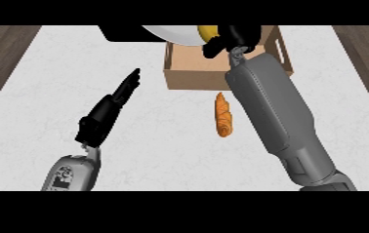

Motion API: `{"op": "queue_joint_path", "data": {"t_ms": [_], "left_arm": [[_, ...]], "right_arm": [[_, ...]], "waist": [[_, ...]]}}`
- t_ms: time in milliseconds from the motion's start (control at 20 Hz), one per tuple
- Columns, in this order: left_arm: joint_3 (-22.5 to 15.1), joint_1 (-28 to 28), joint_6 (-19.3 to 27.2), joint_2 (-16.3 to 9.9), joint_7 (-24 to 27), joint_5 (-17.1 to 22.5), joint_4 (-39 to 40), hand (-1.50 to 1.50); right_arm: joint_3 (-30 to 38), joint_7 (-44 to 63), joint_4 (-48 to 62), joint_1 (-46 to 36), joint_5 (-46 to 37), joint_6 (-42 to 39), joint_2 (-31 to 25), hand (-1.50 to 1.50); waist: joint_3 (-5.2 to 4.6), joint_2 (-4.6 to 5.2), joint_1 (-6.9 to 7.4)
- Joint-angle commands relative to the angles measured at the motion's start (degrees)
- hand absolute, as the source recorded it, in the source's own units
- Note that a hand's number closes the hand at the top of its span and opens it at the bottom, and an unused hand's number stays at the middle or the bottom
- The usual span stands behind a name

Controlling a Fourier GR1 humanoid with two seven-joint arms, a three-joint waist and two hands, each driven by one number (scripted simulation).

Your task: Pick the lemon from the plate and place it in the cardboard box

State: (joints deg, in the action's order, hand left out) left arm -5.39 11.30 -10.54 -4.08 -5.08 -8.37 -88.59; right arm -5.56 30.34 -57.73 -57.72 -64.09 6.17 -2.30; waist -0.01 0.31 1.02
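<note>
Lemon [207,32]: on plate [173,34], 10 o'clock of right hand [234,39], touching; only the thumb beside it. Cardboard box [189,73]: directly 6 o'clock. Left hand [119,98]: fingers straight, empty, farther.

Lemon [207,31]: yellow, only a small part shows, top centre of frame, lying on the white plate [173,33], with my right hand [234,38] directly beside it to the right. Plate: round, white, cut off by the frame's top edge. Cardboard box [189,70]: brown, open-topped, just below the plate, upper centre-right; my right forearm crosses over its right half.
</note>
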Motion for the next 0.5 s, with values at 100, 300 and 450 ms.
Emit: {"op": "queue_joint_path", "data": {"t_ms": [100, 300, 450], "left_arm": [[-1.32, -1.53, 0.31, 0.72, -0.12, -1.12, -0.62, 0.00], [-2.25, -0.67, -0.05, 1.60, -3.26, -0.58, -3.53, 0.00], [0.53, -0.64, -0.13, 0.12, 0.21, -0.13, -0.06, 0.00]], "right_arm": [[5.70, -1.63, 12.37, -0.33, 2.63, 7.98, 2.21, 1.50], [9.92, -5.55, 19.27, -1.20, 9.87, 9.26, 2.26, -1.50], [12.54, -12.03, 24.65, -2.49, 11.31, 13.34, 2.26, -1.50]], "waist": [[0.02, 0.18, 0.31], [0.05, 0.27, 0.97], [0.02, 0.33, 0.72]]}}
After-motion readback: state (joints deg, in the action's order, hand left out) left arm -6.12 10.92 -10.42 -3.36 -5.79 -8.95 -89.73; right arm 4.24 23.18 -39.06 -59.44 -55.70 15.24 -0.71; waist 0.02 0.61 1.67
